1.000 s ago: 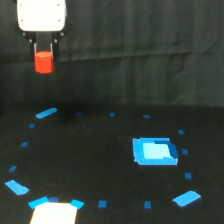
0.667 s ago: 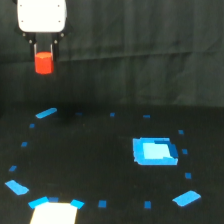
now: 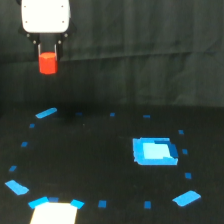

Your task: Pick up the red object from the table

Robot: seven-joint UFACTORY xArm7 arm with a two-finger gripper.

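Observation:
The red object (image 3: 48,63) is a small red-orange block hanging high in the air at the exterior view's upper left, well above the table (image 3: 100,160). My gripper (image 3: 48,54) is shut on it, its dark fingers clamping the block's top from both sides. The white gripper body sits above and is wider than the block. The block's lower part hangs free below the fingertips, in front of the black curtain.
A bright blue square piece (image 3: 154,151) lies on the table at the exterior view's right. Small blue tape marks ring the surface, with larger blue patches (image 3: 186,198) near the front. A white patch (image 3: 54,213) sits at the front left edge.

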